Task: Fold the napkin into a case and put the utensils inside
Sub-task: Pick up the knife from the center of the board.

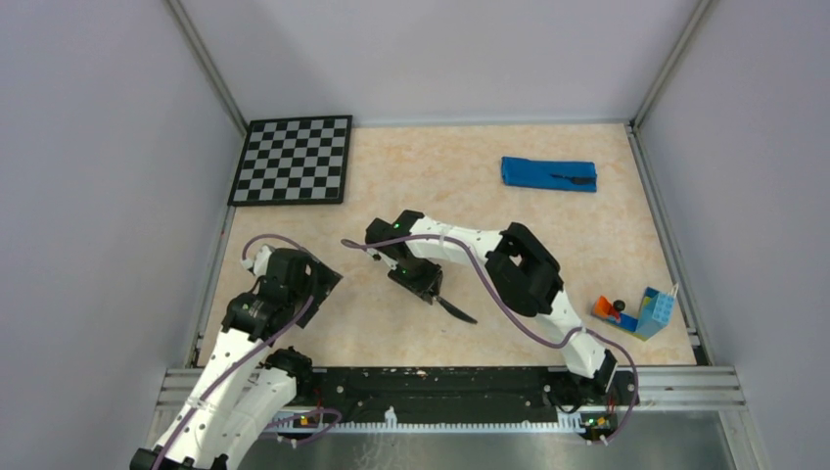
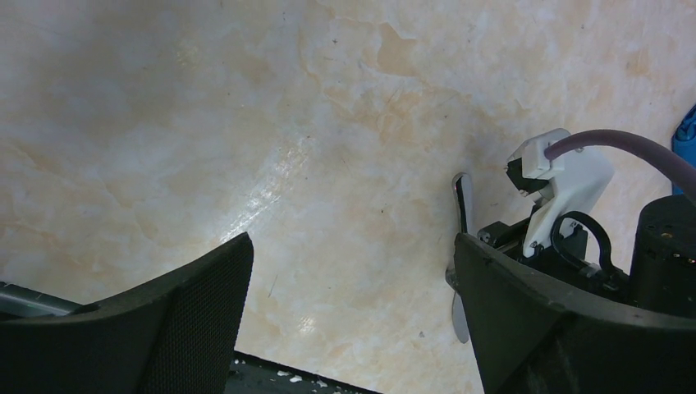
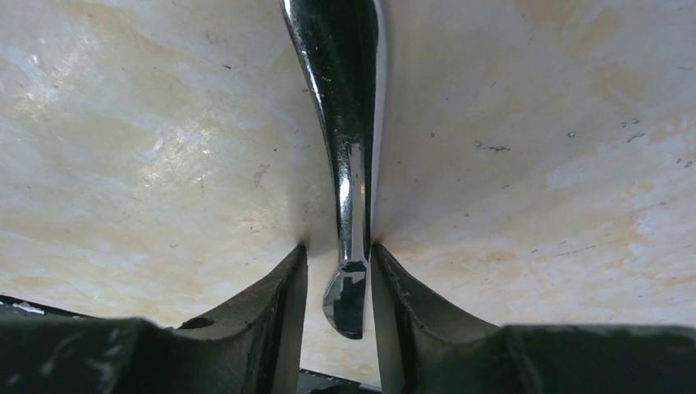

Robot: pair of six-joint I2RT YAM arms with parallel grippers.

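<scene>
Folding is looking done: case (image 1: 533, 172) is lying as layered blue strip at upper right of overhead view. Dark fork (image 1: 571, 178) is showing at its right end, seemingly tucked in, though too small to be sure.

Knife (image 3: 345, 98) is lying on desk (image 1: 440, 176) at centre of frame, well apart from case.

My right pincer (image 3: 338, 249) is straddling knife handle, narrow. One finger is touching and sliver of gap is showing at other, so cannot tell if grip is firm.

Left pincer (image 2: 353, 242) is hanging wide at lower left, holding nothing.

Remaining, I am judging: lift knife, carry to case, slide in.
</scene>
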